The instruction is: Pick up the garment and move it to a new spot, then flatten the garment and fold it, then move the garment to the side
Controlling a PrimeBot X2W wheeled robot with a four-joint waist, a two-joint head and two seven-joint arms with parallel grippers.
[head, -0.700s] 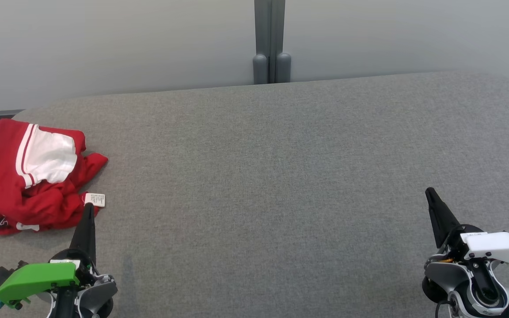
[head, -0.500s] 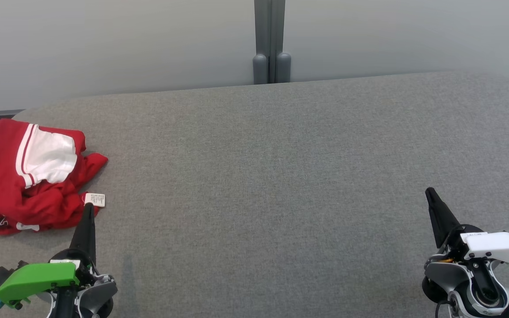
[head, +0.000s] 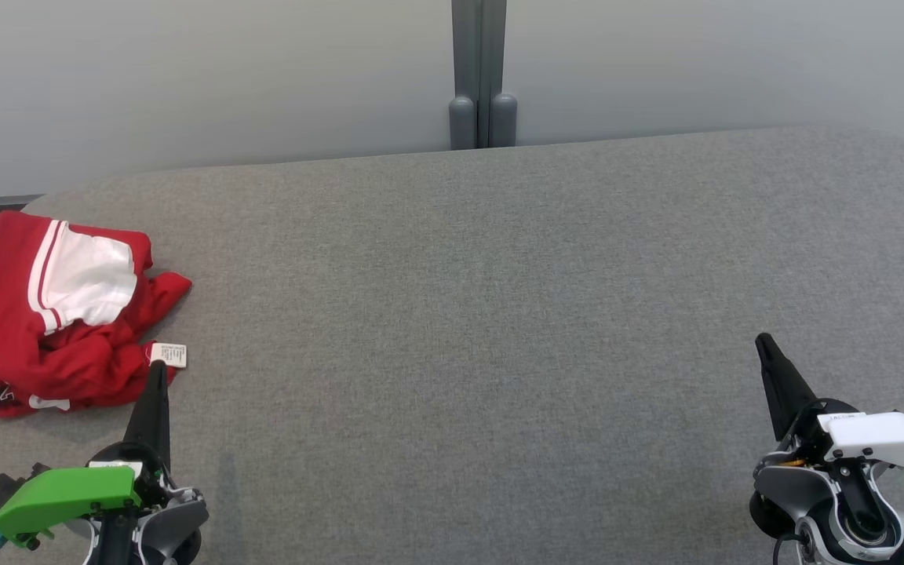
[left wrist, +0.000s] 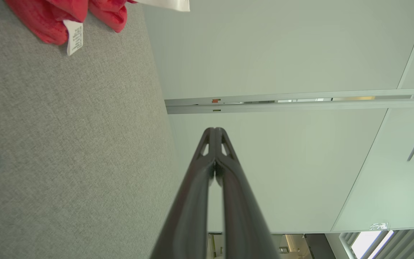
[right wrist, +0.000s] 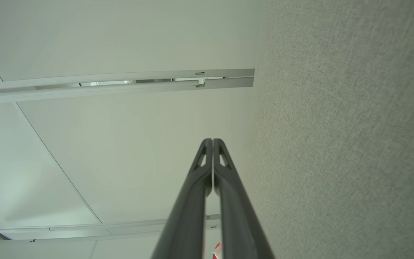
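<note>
Garment [head: 52, 314] lying loose and both claws idle. The left gripper [head: 157, 367] is clenched on nothing, and the left wrist view shows its two dark fingers pressed together along their length. It points up the head view at the lower left. Its tip lies just beside the white care label [head: 169, 355] that sticks out from the near right edge of the cloth. Whether tip and label actually touch is hard to judge from the head view.

The right gripper [head: 763, 341] is likewise closed and empty, with its fingers meeting at the tip. It sits at the lower right, well apart from the cloth. Behind the left fingers is a green cover [head: 67, 490], and behind the right ones a white cover [head: 883, 439].

Outward from there, the garment is a crumpled red heap with a white panel and white stripes. It lies at the far left of the grey fabric table [head: 499, 314], partly cut off by the picture's left edge. Beyond the table's far edge stands a pale wall [head: 185, 78] with a grey post [head: 480, 71] at its middle.

Compared with the earlier head pictures, nothing differs. Grippers, label and heap sit in the same places, and the camera has not shifted.
</note>
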